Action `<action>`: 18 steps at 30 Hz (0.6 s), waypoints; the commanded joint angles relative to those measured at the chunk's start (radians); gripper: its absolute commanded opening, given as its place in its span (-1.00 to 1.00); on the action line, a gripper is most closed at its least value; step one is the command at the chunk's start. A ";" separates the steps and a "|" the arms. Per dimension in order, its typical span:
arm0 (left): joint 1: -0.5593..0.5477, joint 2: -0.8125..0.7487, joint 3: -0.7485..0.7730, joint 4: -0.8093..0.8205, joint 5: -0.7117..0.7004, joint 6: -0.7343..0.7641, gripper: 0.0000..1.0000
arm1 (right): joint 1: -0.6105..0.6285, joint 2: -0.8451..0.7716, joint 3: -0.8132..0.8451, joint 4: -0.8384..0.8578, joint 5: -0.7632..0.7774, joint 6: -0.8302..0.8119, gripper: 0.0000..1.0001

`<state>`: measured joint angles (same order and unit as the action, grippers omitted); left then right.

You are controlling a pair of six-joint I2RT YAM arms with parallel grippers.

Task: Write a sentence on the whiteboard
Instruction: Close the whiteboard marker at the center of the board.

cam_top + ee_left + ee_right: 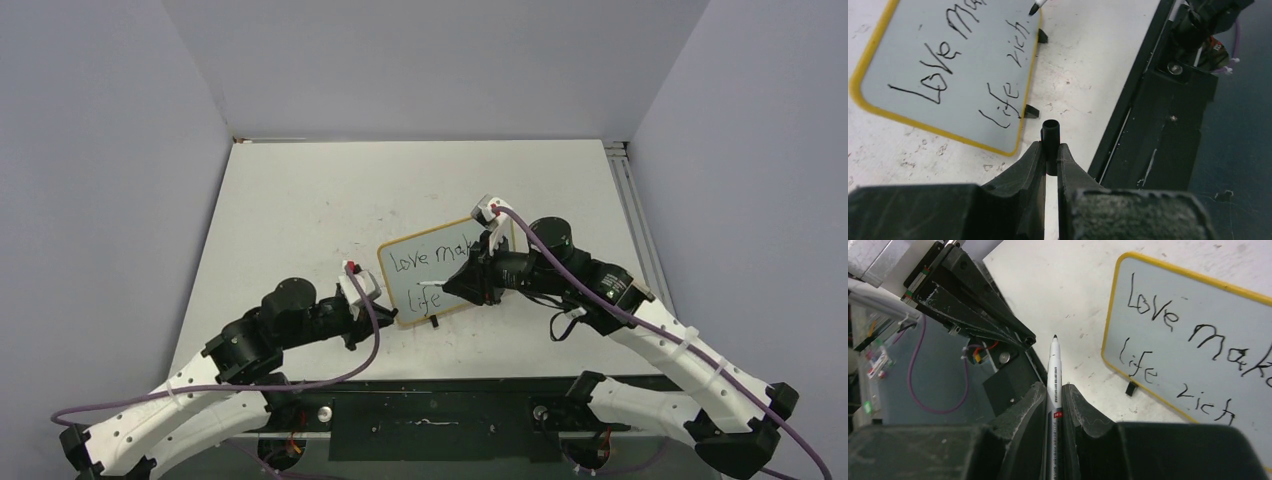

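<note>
Right claw (1054, 390) up close, pinched tight on a slim white pen (1054, 357), its black tip bare and poking out past the fingers. Our left claw (1049, 150) clamps a stubby black cap (1050, 131), hollow mouth facing the board. Beyond both, on the scuffed white table (1073, 290), sits the whiteboard (1111, 315), with a smooth pale face and a rounded yellow frame, and the sentence (1205, 337) runs in thin black strokes over two lines. We reckon capping comes next: the pen lies along the board's lower part, tip aimed left toward the cap, the two well apart.
</note>
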<state>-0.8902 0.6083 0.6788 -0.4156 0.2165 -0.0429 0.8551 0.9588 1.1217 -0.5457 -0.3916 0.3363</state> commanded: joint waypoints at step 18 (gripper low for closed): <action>-0.239 0.055 -0.013 0.025 -0.049 0.095 -1.00 | -0.084 0.100 0.012 -0.163 -0.480 -0.020 -0.89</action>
<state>-1.1110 0.6556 0.6567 -0.4164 0.1764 0.0265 0.7731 1.0485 1.1313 -0.7231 -0.7891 0.3256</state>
